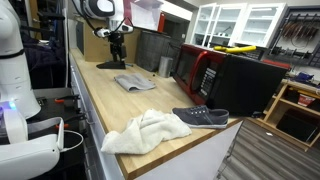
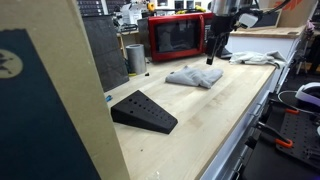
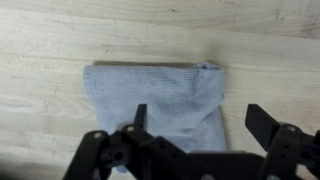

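Observation:
A folded grey cloth point(image 3: 155, 95) lies flat on the wooden counter point(image 3: 40, 40); it shows in both exterior views point(image 1: 135, 83) point(image 2: 195, 76). My gripper point(image 3: 199, 115) hangs open above the cloth's near edge with nothing between its fingers. The left fingertip point(image 3: 140, 110) is over the cloth, the right one point(image 3: 258, 118) over bare wood beside it. In the exterior views the gripper point(image 1: 118, 48) point(image 2: 215, 50) points down, well clear of the cloth.
A white towel point(image 1: 145, 130) point(image 2: 250, 58) and a dark grey shoe point(image 1: 200, 117) lie toward one end of the counter. A red microwave point(image 1: 205, 72) point(image 2: 175, 37), a metal cup point(image 2: 135, 57) and a black wedge point(image 2: 143, 110) also stand on it.

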